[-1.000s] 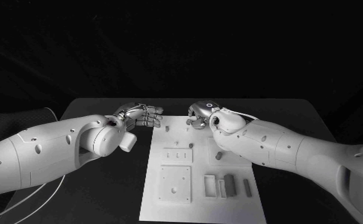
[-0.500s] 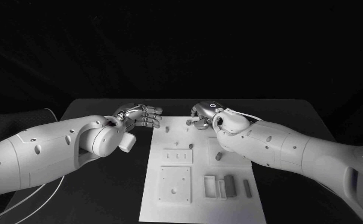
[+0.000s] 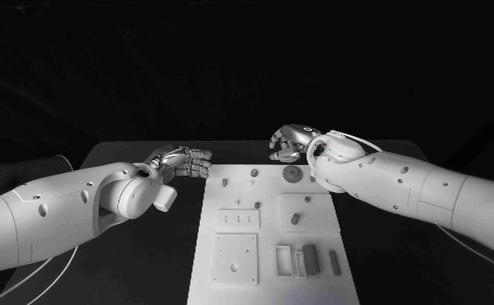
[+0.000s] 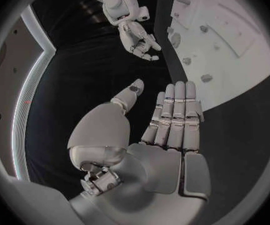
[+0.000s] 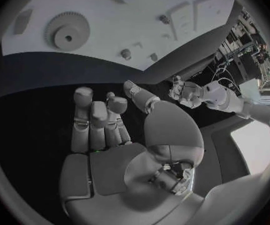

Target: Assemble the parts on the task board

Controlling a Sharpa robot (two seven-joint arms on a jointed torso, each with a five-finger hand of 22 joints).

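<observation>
The white task board [image 3: 321, 205] lies lengthwise in the middle of the table. A grey gear [image 3: 293, 173] lies flat near its far end, and the right wrist view also shows the gear [image 5: 66, 34]. Small grey pegs [image 3: 253, 173] stand around it, and grey blocks [image 3: 311, 258] lie beside empty white frames at the near right. My right hand [image 3: 291, 142] hovers beyond the board's far edge, fingers loosely bent, holding nothing [image 5: 103, 122]. My left hand [image 3: 183, 161] hangs off the board's far left corner, fingers straight and thumb apart, empty [image 4: 172, 110].
Two raised white plates [image 3: 235, 256] with holes sit on the board's near left. Black table [image 3: 123, 248] runs on both sides of the board. Both white forearms flank the board's far half.
The head camera has shifted. My right hand has risen and drawn back off the board's far end, uncovering the gear. The left hand has barely moved.
</observation>
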